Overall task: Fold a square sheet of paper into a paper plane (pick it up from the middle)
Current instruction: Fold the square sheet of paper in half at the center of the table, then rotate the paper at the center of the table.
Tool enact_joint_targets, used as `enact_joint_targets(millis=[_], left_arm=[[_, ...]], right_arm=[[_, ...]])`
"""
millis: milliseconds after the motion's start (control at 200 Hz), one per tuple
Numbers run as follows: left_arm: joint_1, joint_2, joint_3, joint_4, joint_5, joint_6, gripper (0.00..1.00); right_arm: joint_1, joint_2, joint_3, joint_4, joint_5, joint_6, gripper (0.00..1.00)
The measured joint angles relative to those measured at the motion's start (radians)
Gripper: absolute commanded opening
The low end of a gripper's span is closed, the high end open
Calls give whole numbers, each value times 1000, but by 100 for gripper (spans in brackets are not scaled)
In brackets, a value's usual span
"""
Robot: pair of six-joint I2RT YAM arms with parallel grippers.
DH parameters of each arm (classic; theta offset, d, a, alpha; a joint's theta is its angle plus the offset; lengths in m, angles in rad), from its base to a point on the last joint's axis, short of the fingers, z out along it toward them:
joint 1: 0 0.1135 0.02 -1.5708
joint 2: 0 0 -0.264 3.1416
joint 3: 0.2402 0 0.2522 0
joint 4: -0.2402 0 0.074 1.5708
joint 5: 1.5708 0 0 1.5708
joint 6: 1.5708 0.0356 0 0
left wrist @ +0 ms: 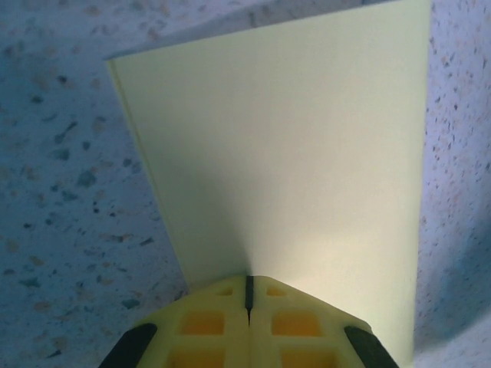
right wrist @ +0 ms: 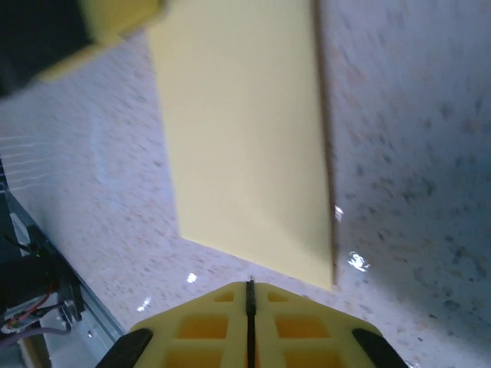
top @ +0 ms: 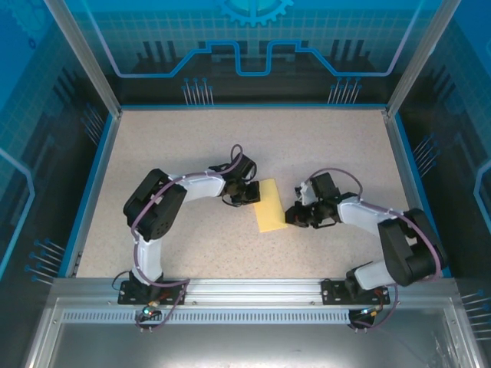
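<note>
The speckled beige surface (top: 192, 146) is sitting inside a blue rim (top: 91, 184). The pale-yellow square sheet of paper (top: 271, 207) is lying on it near the middle, looking oblong from above and casting a thin dark shadow along one long edge.

Robot lab work cell indicated. Speckled table (top: 192, 146) enclosed by blue edging (top: 90, 184), aluminium frame posts (top: 80, 54) and clear panels (top: 253, 46) printed with blue circuit-and-gear graphics. Left arm (top: 165, 207) and right arm (top: 391, 245) seen bolted to slotted aluminium rail (top: 253, 290) at near edge. Exposed cables (top: 343, 172) looped along arms. Same speckled surface seen close in both wrist views.
</note>
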Motion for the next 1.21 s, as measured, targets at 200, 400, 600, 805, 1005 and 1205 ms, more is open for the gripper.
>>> enact_joint_targets(millis=[200,400,600,805,1005,1205], left_arm=[[4,-29,36,-50,33,81,25],[51,-213,-24,-38,33,30,31],[142,-393,-170,-50,-34,-41,34],[159,-503,-259,-69,-85,-77,40],[177,-570,-326,-72,-113,-106,49],[184,-650,-398,-80,-155,-156,57]], right_arm=[[71,35,193,-61,140,-34,11],[177,172,232,-112,251,-34,11],[216,266,237,-131,304,-9,10],[267,272,225,-64,312,43,10],[344,330,259,26,293,132,10],[415,472,423,72,293,236,8]])
